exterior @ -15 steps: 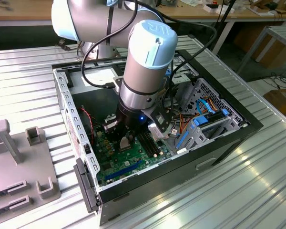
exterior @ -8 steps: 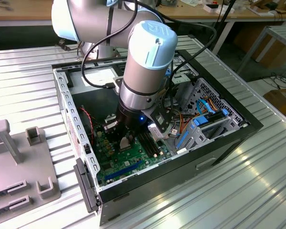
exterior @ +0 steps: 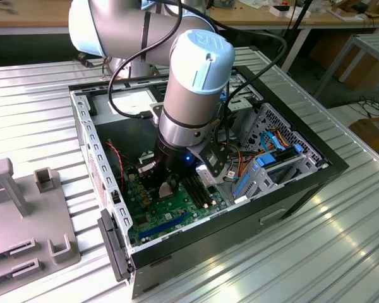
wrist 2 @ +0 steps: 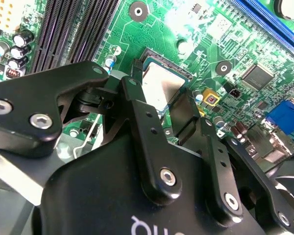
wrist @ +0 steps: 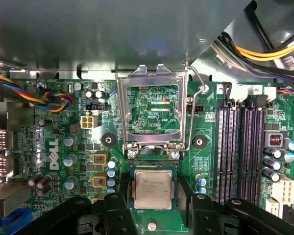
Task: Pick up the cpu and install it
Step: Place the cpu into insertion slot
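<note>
The cpu [wrist: 153, 190] sits between the fingers [wrist: 118, 208] of the tool [exterior: 166, 185], at the socket [wrist: 153, 168] inside an open case [exterior: 303, 183].

The case lies on the surface [exterior: 341, 252], and a tray [exterior: 12, 237] lies beside it on the exterior view's left. The board [wrist: 54, 147] lies flat in the case. The tool reaches down into the case and grips the cpu by two sides. The socket's lid [wrist: 122, 112] is swung open, on the side of the socket away from the tool. The memory slots [wrist: 240, 152] run beside the socket, a little apart from it.

cpu [wrist 2: 161, 84] | silver top up, in black socket [wrist 2: 170, 65] | green motherboard [wrist 2: 186, 24] | memory slots [wrist 2: 73, 29] near
</note>
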Action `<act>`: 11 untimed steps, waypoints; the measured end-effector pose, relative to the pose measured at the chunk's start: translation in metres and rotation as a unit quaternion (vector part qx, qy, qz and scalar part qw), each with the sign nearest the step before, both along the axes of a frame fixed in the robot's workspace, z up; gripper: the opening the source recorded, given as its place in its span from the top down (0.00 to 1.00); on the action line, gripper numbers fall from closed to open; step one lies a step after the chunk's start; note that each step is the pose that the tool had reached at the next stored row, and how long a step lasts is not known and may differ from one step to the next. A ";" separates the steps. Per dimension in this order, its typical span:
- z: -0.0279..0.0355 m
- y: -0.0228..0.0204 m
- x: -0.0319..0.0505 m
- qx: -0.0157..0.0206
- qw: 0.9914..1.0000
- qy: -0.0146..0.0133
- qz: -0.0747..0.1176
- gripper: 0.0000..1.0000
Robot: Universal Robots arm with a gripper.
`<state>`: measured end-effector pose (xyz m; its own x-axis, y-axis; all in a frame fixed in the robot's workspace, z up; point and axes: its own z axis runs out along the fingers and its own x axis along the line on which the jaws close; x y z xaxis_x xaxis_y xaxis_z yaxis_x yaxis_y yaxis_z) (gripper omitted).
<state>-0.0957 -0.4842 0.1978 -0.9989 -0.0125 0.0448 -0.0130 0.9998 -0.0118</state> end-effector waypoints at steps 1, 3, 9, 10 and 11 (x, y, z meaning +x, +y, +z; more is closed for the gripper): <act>-0.0002 0.0000 0.0000 0.000 1.000 0.000 0.000 0.53; -0.0007 0.0000 0.0000 0.000 1.000 0.000 0.000 0.53; -0.0023 0.0003 0.0000 0.000 1.000 0.000 -0.003 0.53; -0.0028 0.0003 0.0000 0.000 1.000 0.000 -0.004 0.53; -0.0034 0.0003 0.0000 0.000 1.000 0.000 -0.005 0.53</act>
<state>-0.0957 -0.4839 0.1945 -0.9990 -0.0024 0.0447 -0.0029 0.9999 -0.0111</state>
